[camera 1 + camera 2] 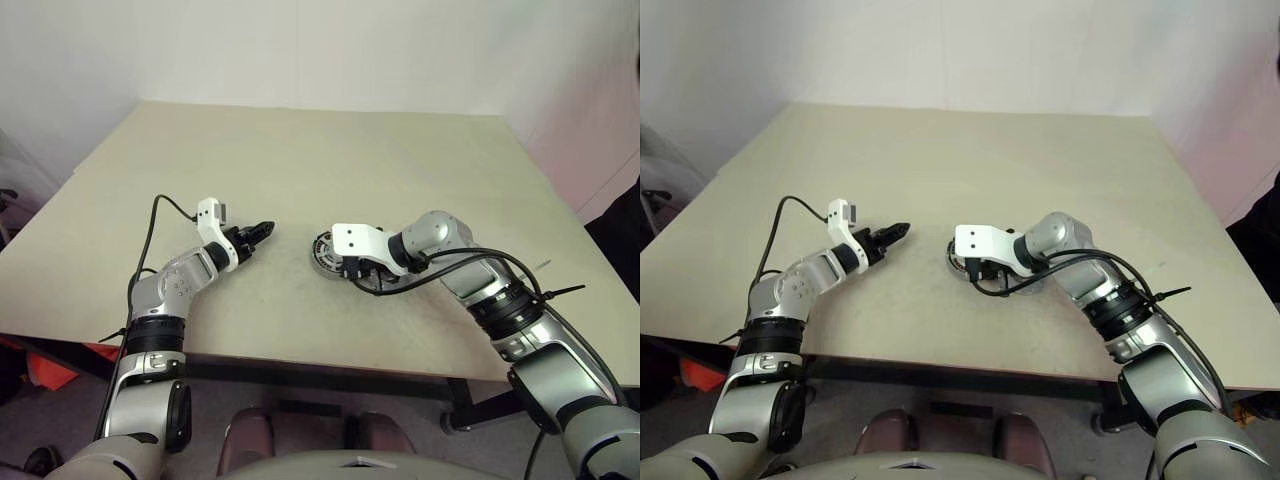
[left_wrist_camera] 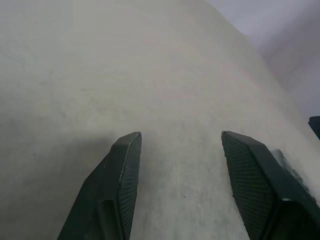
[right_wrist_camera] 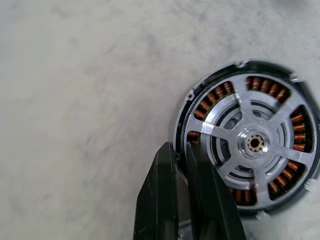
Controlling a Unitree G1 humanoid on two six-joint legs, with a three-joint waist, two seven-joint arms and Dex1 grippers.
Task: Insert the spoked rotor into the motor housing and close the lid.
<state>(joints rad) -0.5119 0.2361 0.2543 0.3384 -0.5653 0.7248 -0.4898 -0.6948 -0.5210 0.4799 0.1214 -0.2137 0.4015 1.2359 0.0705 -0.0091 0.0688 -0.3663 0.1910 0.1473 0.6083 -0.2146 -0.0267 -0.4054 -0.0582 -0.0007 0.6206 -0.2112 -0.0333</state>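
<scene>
Presently, left arm: reaches forward over the near left part of the table, forearm angled toward the middle, wrist near level.
Left gripper: fingers stand apart with bare tabletop between them; nothing is held or touched.
Right arm: bends in from the right, elbow out, wrist turned so the gripper points leftward and down at the table's middle.
Right gripper: the two black fingers are pressed together, tips at the rim of the motor housing; whether they pinch the rim wall or only rest against it cannot be told.
Motor housing: lies flat on the table just beside the right wrist, open side up, copper-brown windings visible in a ring.
Spoked rotor: sits inside the housing, flat silver spokes running from the centre hub over the windings, dark gaps between them.
Separation: the left gripper is well apart from the housing, to its left.
</scene>
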